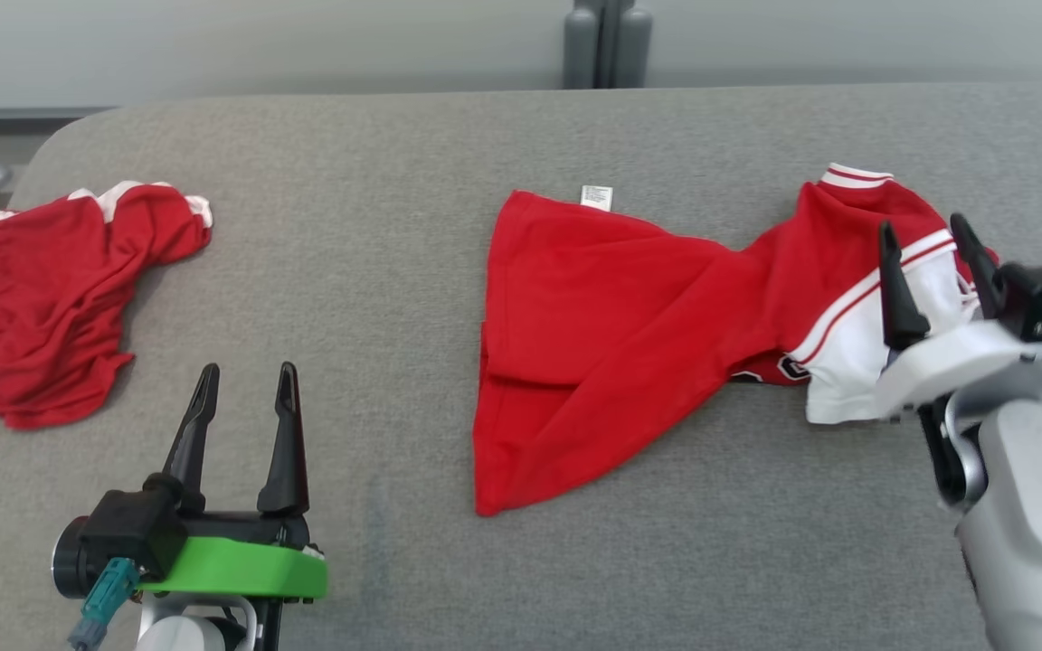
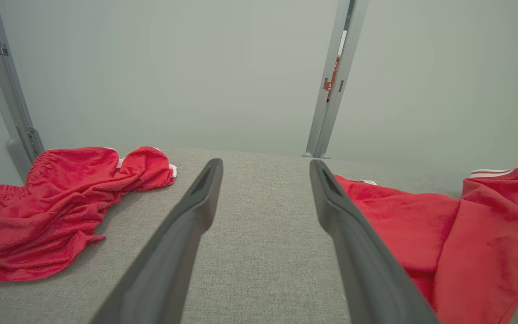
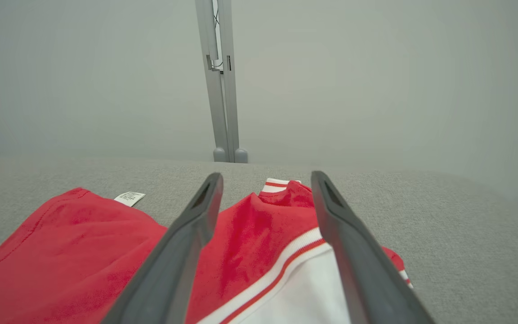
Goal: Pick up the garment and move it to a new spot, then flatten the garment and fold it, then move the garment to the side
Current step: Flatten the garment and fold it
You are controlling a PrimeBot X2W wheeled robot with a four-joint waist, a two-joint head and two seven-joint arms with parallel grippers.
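Garment: red knit jersey garment (image 1: pixel 611 344) with a white, red-striped panel at its right end. I see it lying right of centre on the grey fabric-covered table (image 1: pixel 394 181). Its wide left part is fairly flat, its middle pinched and twisted, its right end bunched.

Second cloth: crumpled red fabric piece (image 1: pixel 51 298) with white trim, in a heap at the table's left edge, well apart from the garment.

Right hand: right gripper (image 1: pixel 923 226) on a pale forearm, placed over the garment's white panel. I read its two dark fingers as spread wide with nothing pinched between them. From its wrist camera the striped trim shows in the gap. The tips do not touch the cloth.

Left hand: left gripper (image 1: pixel 248 371) with a green collar, over bare table near me, between the two red cloths. I see its fingers standing wide and empty.

Tag: small white printed tag (image 1: pixel 596 196) at the far edge of the garment's wide part, lying on the table.
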